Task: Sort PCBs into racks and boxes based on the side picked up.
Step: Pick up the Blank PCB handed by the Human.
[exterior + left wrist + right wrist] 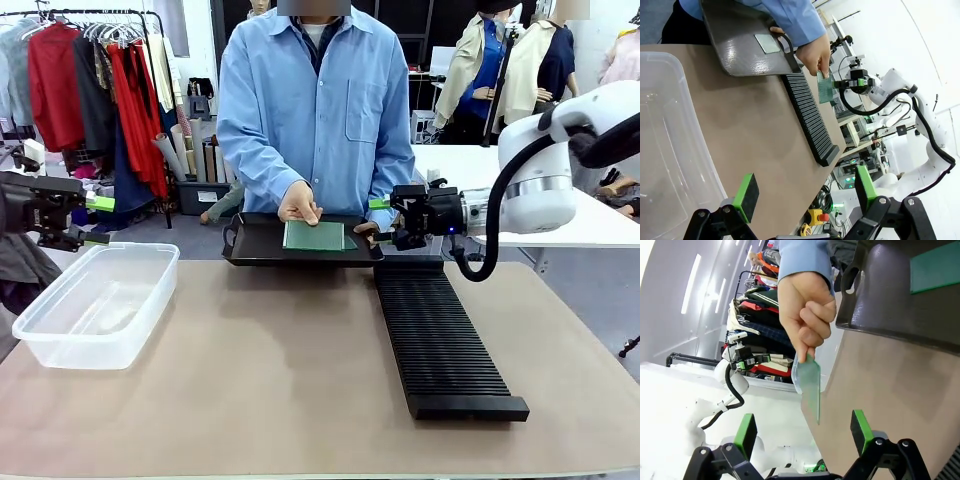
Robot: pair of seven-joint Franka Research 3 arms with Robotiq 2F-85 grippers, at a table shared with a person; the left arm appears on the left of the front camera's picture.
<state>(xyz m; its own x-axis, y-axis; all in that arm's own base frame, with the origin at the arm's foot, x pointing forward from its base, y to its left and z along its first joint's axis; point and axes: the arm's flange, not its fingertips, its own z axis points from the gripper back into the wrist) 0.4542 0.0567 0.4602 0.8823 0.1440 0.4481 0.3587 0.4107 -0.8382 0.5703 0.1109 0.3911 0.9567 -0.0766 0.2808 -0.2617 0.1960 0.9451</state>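
Fingers on both grippers apart; two PCBs, one rack, one box.

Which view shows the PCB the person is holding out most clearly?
The right wrist view: the held PCB hangs from the person's hand, close and large, ahead of the open right claw. The left wrist view shows it small and distant. In the front view that hand hides only a bit of its top edge.

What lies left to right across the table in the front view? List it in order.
In order: clear plastic tub → shallow black tray → long black slotted rack.
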